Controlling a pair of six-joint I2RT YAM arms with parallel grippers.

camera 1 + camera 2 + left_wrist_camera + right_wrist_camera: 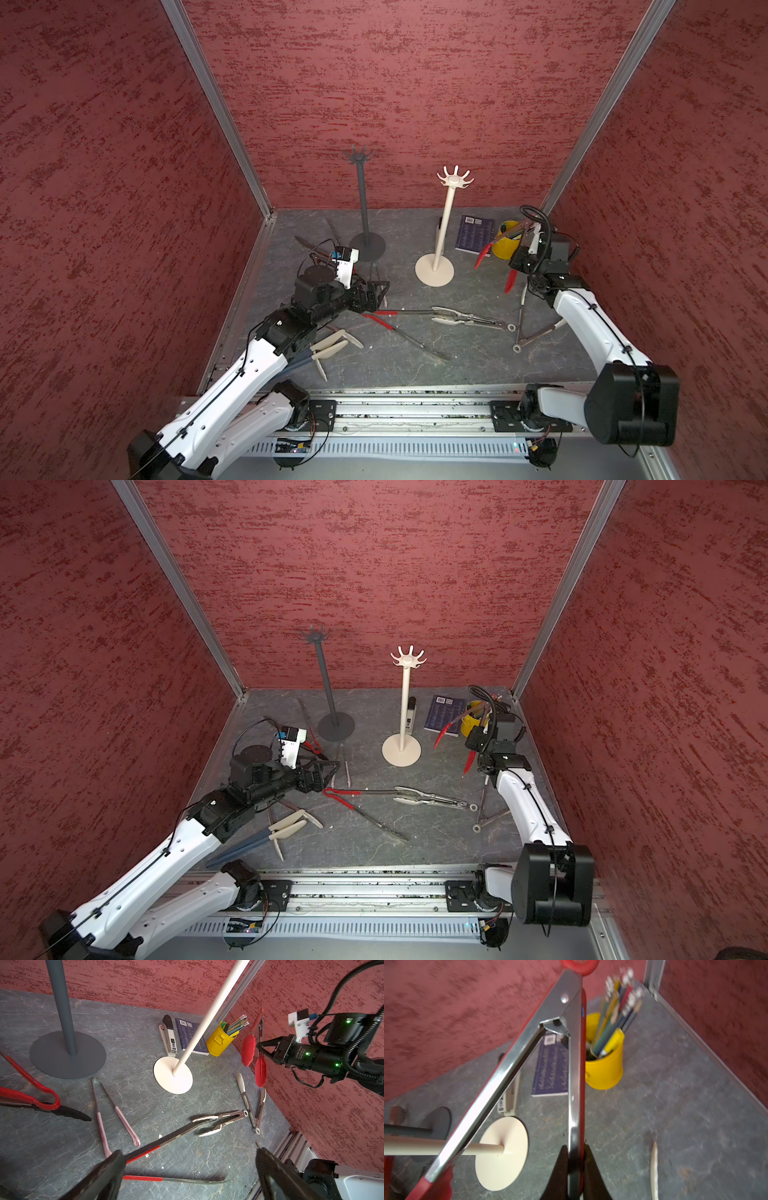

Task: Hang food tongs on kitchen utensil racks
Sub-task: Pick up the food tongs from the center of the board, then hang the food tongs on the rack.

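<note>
One red tongs (248, 1049) aloft, clamped by right gripper (576, 1153) | left gripper (188, 1154) spread wide above table (145, 1039)

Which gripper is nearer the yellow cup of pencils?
Right. The right gripper, shut on red-tipped tongs, hangs just beside the yellow cup; the open left gripper is far off, near the dark grey rack base.

Your left gripper (189, 1149) hangs wide open over the red-handled tongs (145, 1152) lying on the table. Your right gripper (259, 1049) pinches one arm of the red-tipped tongs (248, 1050), lifted, near the yellow cup (218, 1043) and cream rack (173, 1081).
</note>
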